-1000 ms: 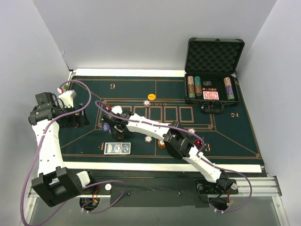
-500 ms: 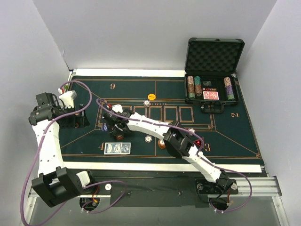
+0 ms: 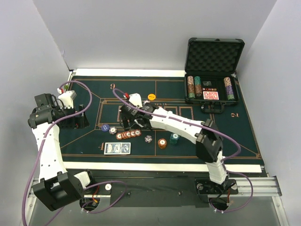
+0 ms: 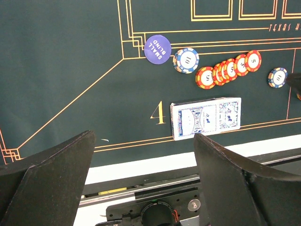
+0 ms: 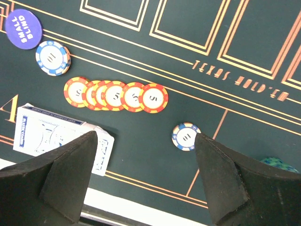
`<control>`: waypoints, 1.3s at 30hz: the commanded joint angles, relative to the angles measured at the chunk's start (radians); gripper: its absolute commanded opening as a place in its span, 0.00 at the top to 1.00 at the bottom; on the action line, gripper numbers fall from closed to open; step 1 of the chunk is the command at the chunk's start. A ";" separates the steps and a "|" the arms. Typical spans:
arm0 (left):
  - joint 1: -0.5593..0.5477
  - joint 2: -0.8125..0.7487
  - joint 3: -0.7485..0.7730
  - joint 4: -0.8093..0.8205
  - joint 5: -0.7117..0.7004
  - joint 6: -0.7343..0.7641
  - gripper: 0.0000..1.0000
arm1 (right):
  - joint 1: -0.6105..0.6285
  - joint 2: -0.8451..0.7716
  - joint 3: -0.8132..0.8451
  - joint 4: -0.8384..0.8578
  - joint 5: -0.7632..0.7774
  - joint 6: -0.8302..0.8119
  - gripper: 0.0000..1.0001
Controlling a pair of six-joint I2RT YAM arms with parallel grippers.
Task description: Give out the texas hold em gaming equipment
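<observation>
The left gripper (image 4: 143,136) hangs over the near-left part of the green felt mat (image 3: 225,136), its blunt black fingers spread wide with nothing between them. The right gripper (image 5: 146,136) also stands apart and empty, above a fanned row of red-and-yellow chips (image 5: 115,95), six round discs overlapping like scales. To their left sits a short blue-and-white chip stack (image 5: 52,58) touching a flat purple small-blind disc (image 5: 23,29). A lone blue-and-white chip (image 5: 186,136) lies to the right of the row. The blue-backed cards (image 4: 205,117), glossy rectangles (fine scrollwork pattern), lie flat beside the gold "4". An orange chip (image 3: 162,143) and teal chip (image 3: 174,138) rest farther right. The black hard case (image 3: 214,54) stands open, its lid lined with egg-crate foam.
</observation>
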 commanded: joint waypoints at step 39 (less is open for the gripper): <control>0.007 -0.047 -0.010 -0.023 0.000 0.033 0.04 | 0.017 -0.312 -0.636 0.060 0.184 0.227 0.20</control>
